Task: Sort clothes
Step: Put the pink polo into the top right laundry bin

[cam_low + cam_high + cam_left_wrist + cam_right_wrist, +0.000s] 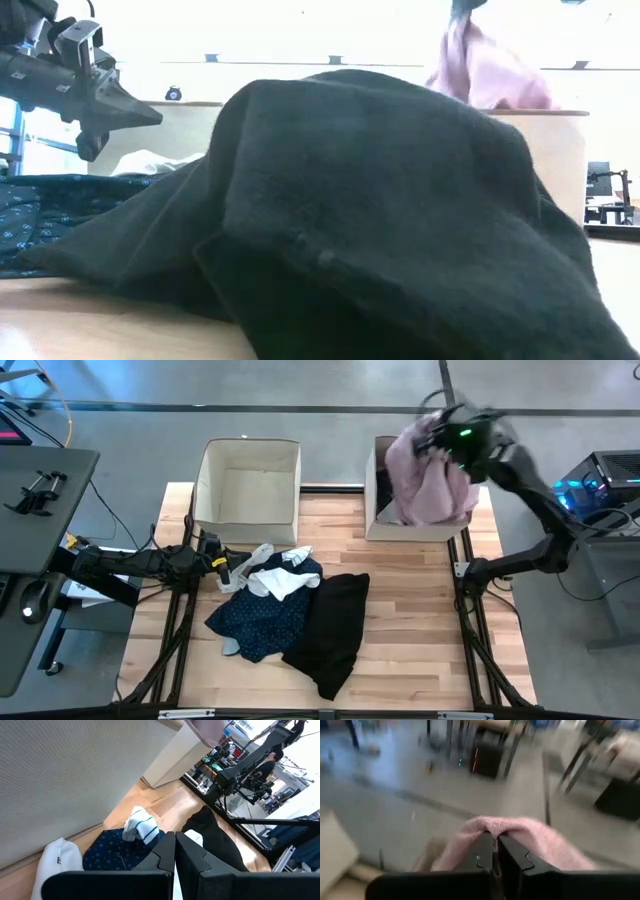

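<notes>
The soft black garment (330, 630) lies crumpled at the front of the pale wooden table (420, 640), and in the low view (380, 230) it fills almost the whole picture. Right beside it, touching its edge, lies the navy dress with small white dots (265, 620). A white cloth (275, 578) sits on top of the dress, and a rolled white sock with teal stripes (142, 826) rests on the dress too.

The left gripper (222, 568) is low over the table, just beside the white cloth and in front of the left box. Its two dark fingers (165, 855) are pressed together with nothing between them.

Farther back stand two beige fabric boxes with open tops. The left beige box (210, 485) shows only its bare inside. The right beige box (372, 520) has the big soft pink shirt (425, 485) hanging down into it.

The right gripper (450, 445) is up above the right box. Its fingers are clenched on a fold of the pink shirt (520, 832), and the rest of the shirt droops down from it (490, 75)
</notes>
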You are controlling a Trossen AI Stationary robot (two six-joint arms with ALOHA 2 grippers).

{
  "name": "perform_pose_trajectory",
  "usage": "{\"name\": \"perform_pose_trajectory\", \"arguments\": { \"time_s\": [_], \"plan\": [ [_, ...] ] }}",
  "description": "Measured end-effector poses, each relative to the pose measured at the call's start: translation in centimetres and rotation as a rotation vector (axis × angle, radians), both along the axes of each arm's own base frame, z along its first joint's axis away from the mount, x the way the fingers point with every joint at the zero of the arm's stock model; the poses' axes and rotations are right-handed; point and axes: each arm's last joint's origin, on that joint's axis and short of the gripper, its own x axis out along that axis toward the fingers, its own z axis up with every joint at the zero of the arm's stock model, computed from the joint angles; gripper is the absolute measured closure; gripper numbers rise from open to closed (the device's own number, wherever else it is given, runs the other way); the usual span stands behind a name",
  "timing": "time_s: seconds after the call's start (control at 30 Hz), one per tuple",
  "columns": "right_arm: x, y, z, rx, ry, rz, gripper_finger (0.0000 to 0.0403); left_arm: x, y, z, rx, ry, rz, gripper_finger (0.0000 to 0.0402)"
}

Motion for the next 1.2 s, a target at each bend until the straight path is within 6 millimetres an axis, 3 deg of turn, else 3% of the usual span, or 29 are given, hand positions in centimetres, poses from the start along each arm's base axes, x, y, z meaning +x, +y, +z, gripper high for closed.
{"name": "perform_pose_trajectory", "arguments": {
  "time_s": [0.17, 0.37, 0.47, 0.57, 0.7, 0.8, 0.97, 1.1, 1.2],
  "plan": [
    [1.5, -2.1, -9.3, 0.264, 0.088, 0.005, 0.0402, 0.0, 0.0, 0.0, 0.0, 0.0, -0.001, 0.0402],
    [2.2, -2.9, -19.8, 0.609, -0.034, 0.054, 0.0402, 0.0, 0.0, 0.0, -0.001, -0.001, -0.001, 0.0401],
    [2.4, -2.8, -23.5, 0.741, -0.1, 0.048, 0.0402, 0.0, 0.0, 0.0, -0.002, -0.001, -0.001, 0.0401],
    [2.4, -2.8, -25.7, 0.824, -0.106, 0.026, 0.04, 0.0, 0.0, 0.0, -0.001, -0.001, -0.001, 0.0401],
    [2.6, -2.8, -25.1, 0.857, -0.084, 0.023, 0.0375, 0.0, 0.0, 0.0, -0.001, -0.001, -0.002, 0.0401],
    [2.7, -3.2, -22.8, 0.861, -0.044, 0.046, 0.0331, 0.0, 0.0, 0.0, -0.001, 0.0, -0.002, 0.0401],
    [3.0, -3.4, -16.7, 0.877, -0.012, 0.165, 0.0263, 0.0, 0.0, 0.0, -0.001, -0.001, -0.003, 0.0401],
    [2.8, -2.6, -11.3, 0.908, -0.053, 0.301, 0.0248, 0.0, 0.0, 0.0, -0.001, 0.0, -0.003, 0.0401],
    [2.6, -2.2, -8.2, 0.823, -0.054, 0.347, 0.0247, 0.0, 0.0, 0.0, 0.0, 0.0, -0.003, 0.0402]
  ]
}}
